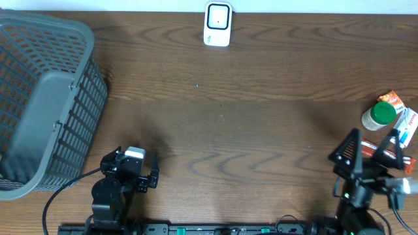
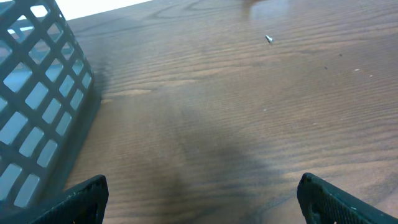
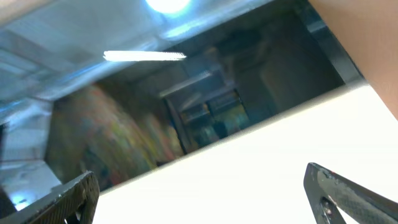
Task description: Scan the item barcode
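The right gripper has its jaws spread fully wide with nothing between them, low at the right of the overhead frame. Its own camera tilts up at the room and shows only two bare fingertips in the bottom corners. The left gripper is equally wide and empty, over bare table at the lower left, near the grey basket.

The likely item, a green-capped bottle, sits cap-up just above the right gripper at the right edge. It is close against an orange packet and a white-and-blue packet. The scanner is at top centre, well apart.

The bottle looks light, rigid and smooth-sided, so probably slippery. I would grip its body below the cap and leave the label uncovered. Where its barcode faces cannot be told.
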`<move>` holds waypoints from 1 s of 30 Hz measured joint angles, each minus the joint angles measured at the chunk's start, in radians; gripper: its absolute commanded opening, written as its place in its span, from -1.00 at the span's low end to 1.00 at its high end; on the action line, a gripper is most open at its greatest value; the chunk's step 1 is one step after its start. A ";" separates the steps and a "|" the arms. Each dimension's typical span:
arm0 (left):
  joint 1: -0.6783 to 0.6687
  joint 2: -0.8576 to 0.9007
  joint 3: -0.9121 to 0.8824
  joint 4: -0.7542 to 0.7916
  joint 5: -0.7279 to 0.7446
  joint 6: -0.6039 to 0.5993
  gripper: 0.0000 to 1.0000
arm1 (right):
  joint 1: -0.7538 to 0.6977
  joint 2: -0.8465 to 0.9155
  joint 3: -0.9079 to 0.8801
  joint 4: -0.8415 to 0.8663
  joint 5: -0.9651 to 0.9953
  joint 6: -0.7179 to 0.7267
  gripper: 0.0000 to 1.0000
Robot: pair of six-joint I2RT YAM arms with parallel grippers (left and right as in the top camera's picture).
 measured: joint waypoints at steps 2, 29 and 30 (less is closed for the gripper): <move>0.000 0.000 0.000 0.000 0.000 0.000 0.96 | 0.001 -0.004 -0.038 -0.019 0.020 0.017 0.99; 0.000 0.000 0.000 0.000 0.000 0.000 0.96 | 0.153 -0.014 -0.043 -0.630 0.173 -0.073 0.98; 0.000 0.000 0.000 0.000 0.000 0.000 0.96 | 0.153 -0.014 -0.043 -0.630 0.171 -0.077 0.99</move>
